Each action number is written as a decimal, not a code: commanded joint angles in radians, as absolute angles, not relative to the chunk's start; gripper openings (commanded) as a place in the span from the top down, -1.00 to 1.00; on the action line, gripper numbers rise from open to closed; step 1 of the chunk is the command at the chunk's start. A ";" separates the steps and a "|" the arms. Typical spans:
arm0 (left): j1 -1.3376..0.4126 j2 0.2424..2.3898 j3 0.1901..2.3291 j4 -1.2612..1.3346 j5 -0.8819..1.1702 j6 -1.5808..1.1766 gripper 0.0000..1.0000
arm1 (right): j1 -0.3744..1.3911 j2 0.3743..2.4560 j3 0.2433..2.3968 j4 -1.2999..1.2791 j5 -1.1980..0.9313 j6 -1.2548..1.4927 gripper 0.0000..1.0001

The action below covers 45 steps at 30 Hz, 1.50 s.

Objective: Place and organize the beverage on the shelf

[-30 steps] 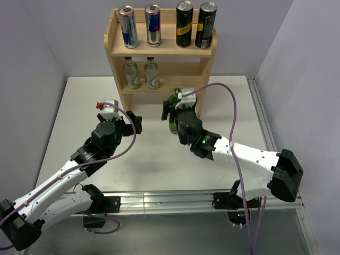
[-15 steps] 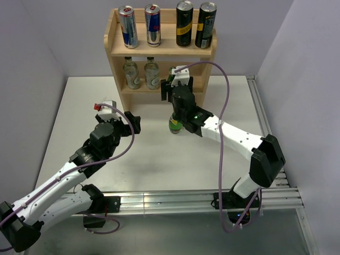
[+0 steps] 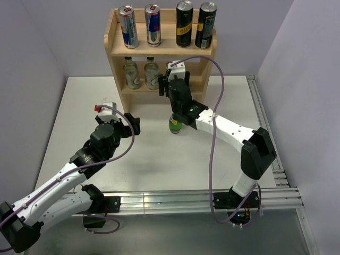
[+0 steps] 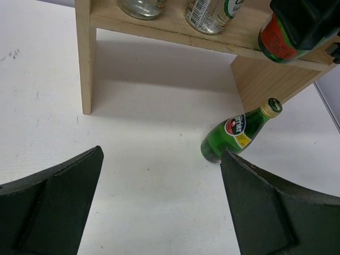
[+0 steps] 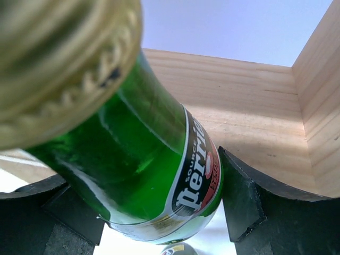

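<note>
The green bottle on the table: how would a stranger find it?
Find the light-wood two-tier shelf at the far edge of the white table. Near its right side panel stands a green glass bottle with a gold cap. Its twin is up in the right gripper; this one stands free.

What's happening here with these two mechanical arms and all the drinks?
The right claw grips a green glass Perrier bottle, held at the lower tier of the small light-wood shelf, beside two clear glass bottles. Another green glass bottle stands on the white table in front. The left claw hangs open over the table, empty. Four tall cans line the top tier.
</note>
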<state>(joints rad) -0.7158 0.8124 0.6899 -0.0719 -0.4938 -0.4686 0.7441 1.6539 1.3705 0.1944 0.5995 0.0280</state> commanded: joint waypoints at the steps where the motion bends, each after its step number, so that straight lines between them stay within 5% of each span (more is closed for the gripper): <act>1: -0.721 0.796 0.684 -0.044 -0.500 -0.469 -0.99 | 0.726 1.643 1.465 0.365 0.604 0.029 1.00; 41: -0.719 0.862 0.672 -0.011 -0.488 -0.457 -0.99 | 0.669 1.759 1.497 0.474 0.640 0.055 0.99; 45: -0.721 0.862 0.675 -0.011 -0.485 -0.457 -0.99 | 0.669 1.764 1.493 0.483 0.644 0.057 0.22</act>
